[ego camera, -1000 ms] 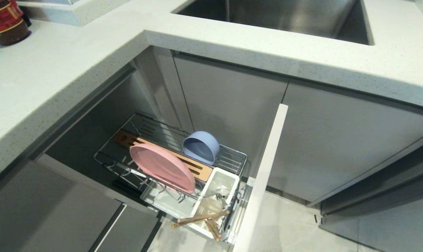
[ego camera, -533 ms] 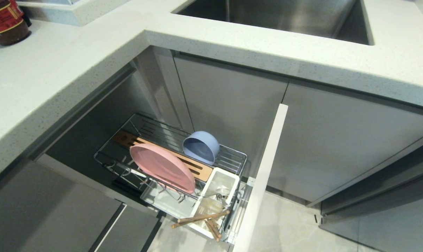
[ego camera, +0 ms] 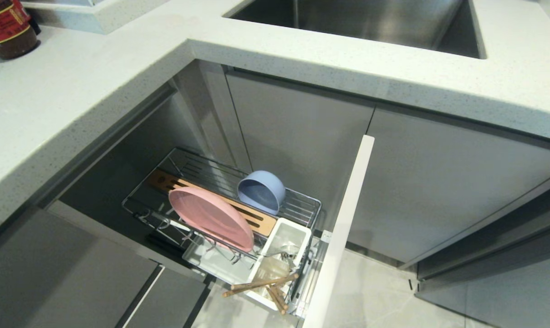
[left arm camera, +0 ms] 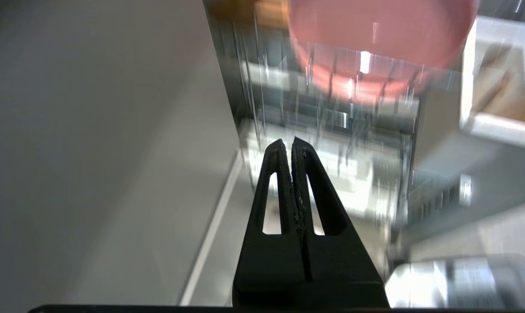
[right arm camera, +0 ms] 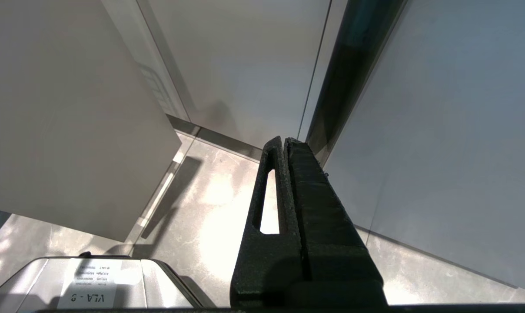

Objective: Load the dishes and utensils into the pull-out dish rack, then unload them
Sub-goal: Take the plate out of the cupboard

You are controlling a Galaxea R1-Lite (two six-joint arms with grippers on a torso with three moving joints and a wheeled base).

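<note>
The pull-out dish rack (ego camera: 302, 200) stands pulled out below the counter, its tall white front panel (ego camera: 343, 228) at the right. A salmon-pink plate (ego camera: 211, 217) stands on edge in the rack, and a pale blue bowl (ego camera: 261, 190) lies on its side behind it. Wooden chopsticks (ego camera: 261, 284) poke out of the white cutlery cup (ego camera: 282, 253); the spoon is hard to make out there. Neither arm shows in the head view. My left gripper (left arm camera: 288, 142) is shut and empty, pointing toward the rack below the plate (left arm camera: 375, 30). My right gripper (right arm camera: 283, 140) is shut and empty over the floor.
A speckled white counter (ego camera: 74, 105) wraps the corner, with a steel sink (ego camera: 361, 23) at the back and a dark jar (ego camera: 6, 27) at the far left. Grey cabinet doors (ego camera: 439, 182) flank the rack. Pale floor tiles (ego camera: 375, 296) lie to the right of the panel.
</note>
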